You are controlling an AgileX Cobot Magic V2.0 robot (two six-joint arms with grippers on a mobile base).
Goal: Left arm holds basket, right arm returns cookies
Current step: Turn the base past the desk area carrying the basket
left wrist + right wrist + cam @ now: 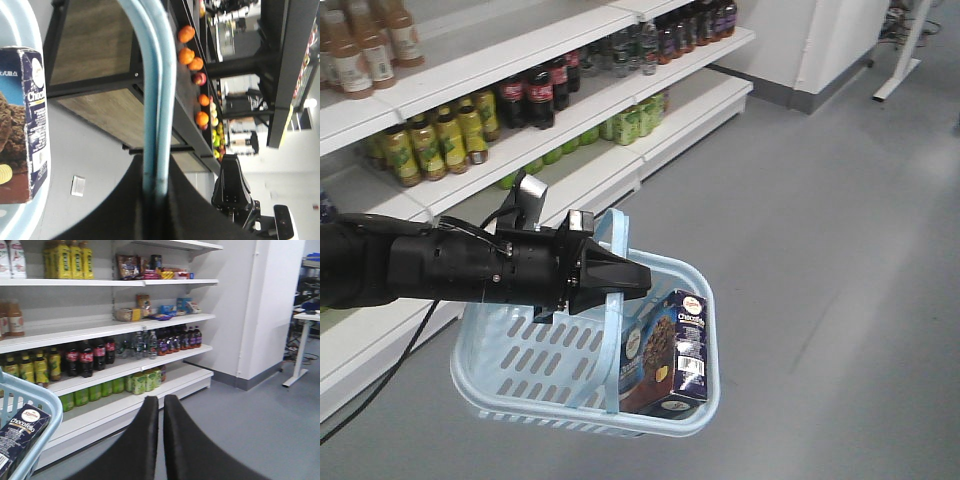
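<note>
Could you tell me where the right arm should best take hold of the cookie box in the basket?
Probably grip the cookies by the top end, coming from above, fingers closing across its thin side. The carton stands on end against the basket wall, its lower half boxed in, with the handle and left gripper beside it.

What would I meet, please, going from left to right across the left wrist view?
cookie box → basket handle → oranges → black shelf edge
</note>
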